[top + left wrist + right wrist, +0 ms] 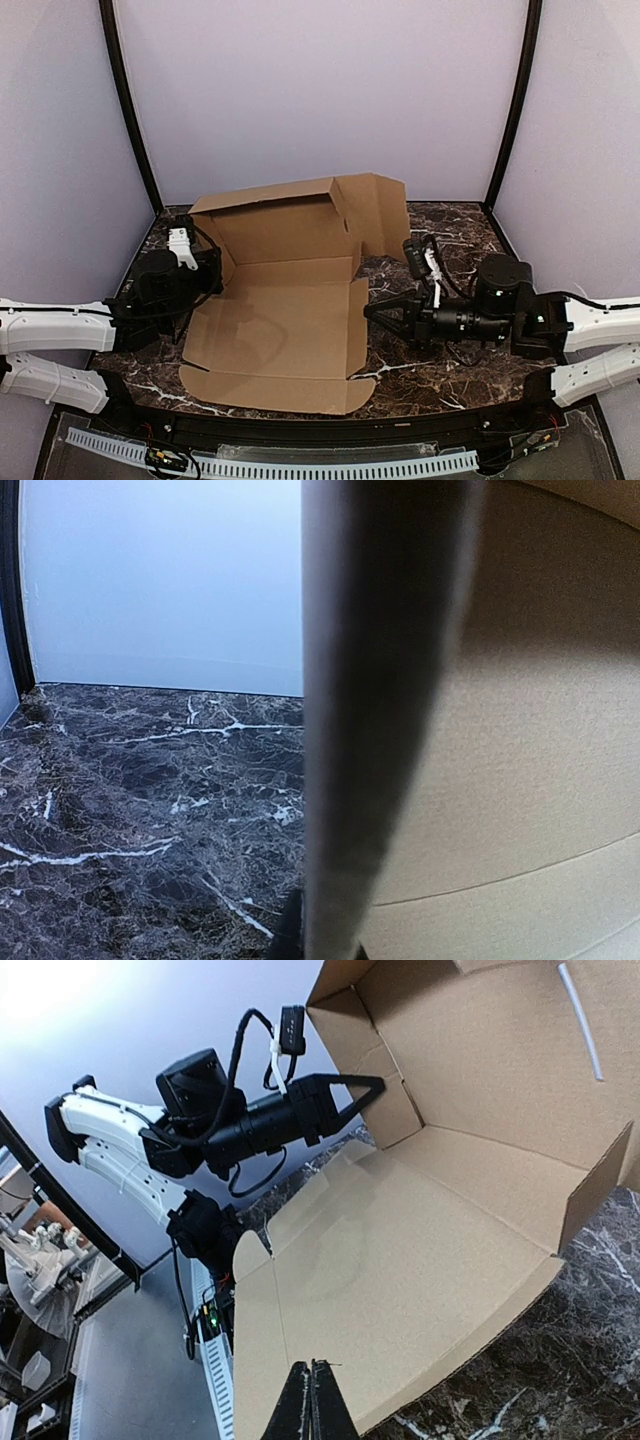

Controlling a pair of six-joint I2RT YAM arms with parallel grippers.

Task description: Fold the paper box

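Paper box (285, 320) half-formed, left pincer (217, 272) pinching its side, right pincer (368, 312) pressed together

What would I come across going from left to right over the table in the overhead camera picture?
left arm → left gripper, at the box's left side → paper box, lying open → right gripper, at the box's right edge → right arm

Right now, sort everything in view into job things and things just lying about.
Job: plain brown die-cut cardboard box, partly folded; left jaws and right jaws, both shut.
Just there: dark white-veined marble tabletop; pale enclosure walls.
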